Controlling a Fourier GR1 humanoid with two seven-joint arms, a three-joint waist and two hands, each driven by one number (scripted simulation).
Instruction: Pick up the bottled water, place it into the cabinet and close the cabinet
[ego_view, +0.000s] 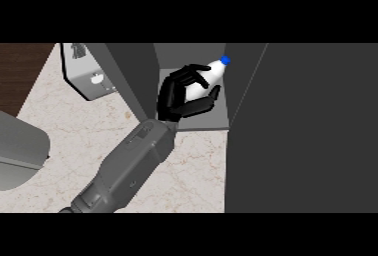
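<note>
Only 1 hand (183, 97) in view, entering from the lower left, fingers and thumb curled round the water bottle (209, 75). Bottle already inside the open cabinet (199, 122), long axis tilted up and to the right, blue cap (225, 60) farthest from the wrist. Shelf wall close on the left, dark door (303, 130) just beside on the right; little room sideways, open room back along the forearm over the counter (74, 130). Likely next: setting down, letting go.
</note>
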